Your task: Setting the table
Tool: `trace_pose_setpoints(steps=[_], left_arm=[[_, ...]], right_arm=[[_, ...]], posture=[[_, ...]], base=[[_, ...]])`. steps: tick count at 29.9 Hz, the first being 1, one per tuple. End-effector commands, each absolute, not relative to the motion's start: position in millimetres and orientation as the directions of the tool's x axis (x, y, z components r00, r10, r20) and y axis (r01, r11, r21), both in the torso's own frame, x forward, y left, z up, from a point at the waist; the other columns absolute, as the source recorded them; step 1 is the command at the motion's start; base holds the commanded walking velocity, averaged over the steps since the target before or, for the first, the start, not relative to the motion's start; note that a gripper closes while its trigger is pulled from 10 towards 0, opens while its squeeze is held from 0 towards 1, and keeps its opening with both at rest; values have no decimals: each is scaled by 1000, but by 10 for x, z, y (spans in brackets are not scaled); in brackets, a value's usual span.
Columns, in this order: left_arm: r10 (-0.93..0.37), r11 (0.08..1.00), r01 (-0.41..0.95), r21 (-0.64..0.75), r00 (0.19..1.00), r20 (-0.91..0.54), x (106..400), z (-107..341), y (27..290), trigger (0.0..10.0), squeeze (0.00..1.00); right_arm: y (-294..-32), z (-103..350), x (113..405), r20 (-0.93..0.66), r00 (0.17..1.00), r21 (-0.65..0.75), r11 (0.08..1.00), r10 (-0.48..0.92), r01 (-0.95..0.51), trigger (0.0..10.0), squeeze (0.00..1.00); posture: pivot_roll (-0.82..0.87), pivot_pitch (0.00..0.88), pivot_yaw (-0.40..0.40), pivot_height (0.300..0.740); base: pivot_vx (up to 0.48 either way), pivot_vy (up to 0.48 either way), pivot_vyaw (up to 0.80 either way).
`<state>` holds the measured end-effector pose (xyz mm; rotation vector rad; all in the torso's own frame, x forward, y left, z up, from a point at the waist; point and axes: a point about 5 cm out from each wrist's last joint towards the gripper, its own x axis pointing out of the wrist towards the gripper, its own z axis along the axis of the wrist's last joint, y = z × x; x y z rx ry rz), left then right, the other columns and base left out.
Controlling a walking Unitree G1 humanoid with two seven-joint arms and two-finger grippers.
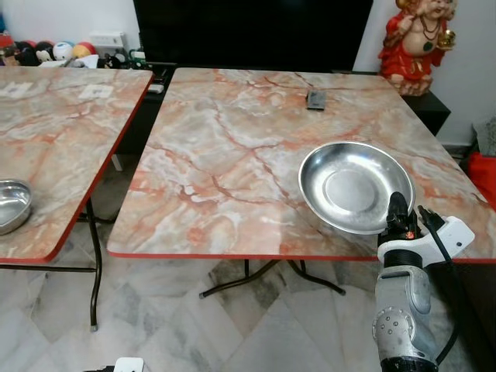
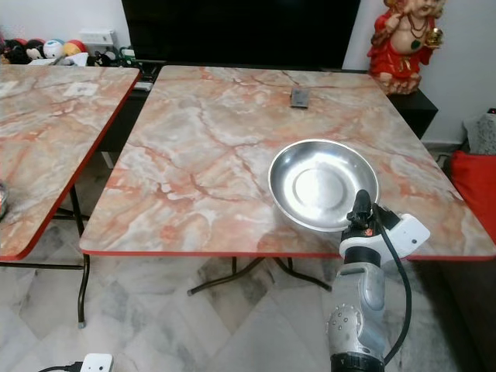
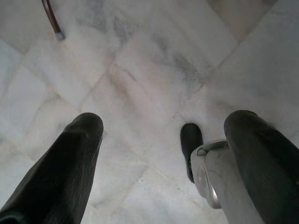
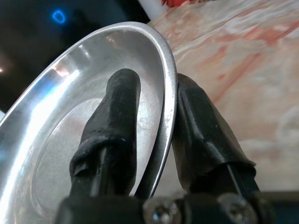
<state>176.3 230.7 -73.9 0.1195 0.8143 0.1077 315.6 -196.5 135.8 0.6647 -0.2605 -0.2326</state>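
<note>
From the head views, the right gripper (image 1: 397, 219) pinches the near rim of a steel plate (image 1: 353, 186) that lies over the near right part of the marble table (image 1: 232, 155). The plate reaches away from the jaws toward the table's middle, hollow side up. It is round, so it has no long axis; it sits a little tilted, the held edge lifted. A small dark object (image 1: 315, 99) lies well beyond the jaws at the far side. On the second table (image 1: 54, 139) to the left sits another steel bowl (image 1: 12, 205).

In the left wrist view, the left gripper (image 3: 163, 154) hangs with its fingers apart over the pale tiled floor (image 3: 140, 70), holding nothing.

In the right wrist view, one finger (image 4: 112, 126) lies inside the plate's hollow and the other under its rim, clamped on the edge. The plate looks thin, stiff and light, and probably slick, so the rolled rim is the sensible hold.
</note>
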Motion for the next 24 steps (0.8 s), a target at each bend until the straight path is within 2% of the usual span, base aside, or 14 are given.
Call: trace_pose_setpoints(steps=[1, 8, 14, 24], left_arm=[[145, 988, -54, 145, 652, -744, 1668, -791, 2304, 10000, 0], [142, 988, -51, 143, 649, -748, 1661, -796, 2297, 10000, 0], [138, 989, -51, 138, 646, -751, 1653, -801, 2298, 10000, 0], [140, 989, -50, 141, 642, -754, 1637, -806, 2307, 10000, 0]], right_arm=[[-1966, 1371, 3163, 168, 938, 633, 762, -303, 132, 10000, 0], [-1969, 1364, 3167, 162, 939, 637, 759, -305, 137, 10000, 0], [-1956, 1349, 3170, 154, 940, 638, 757, -305, 141, 10000, 0], [-1999, 1331, 3167, 137, 930, 628, 756, -341, 184, 10000, 0]], posture=[[29, 108, -63, 740], [31, 111, -64, 740], [32, 113, -63, 740], [33, 117, -64, 740]], base=[[405, 0, 0], [427, 0, -118], [0, 0, -677], [0, 0, 0]])
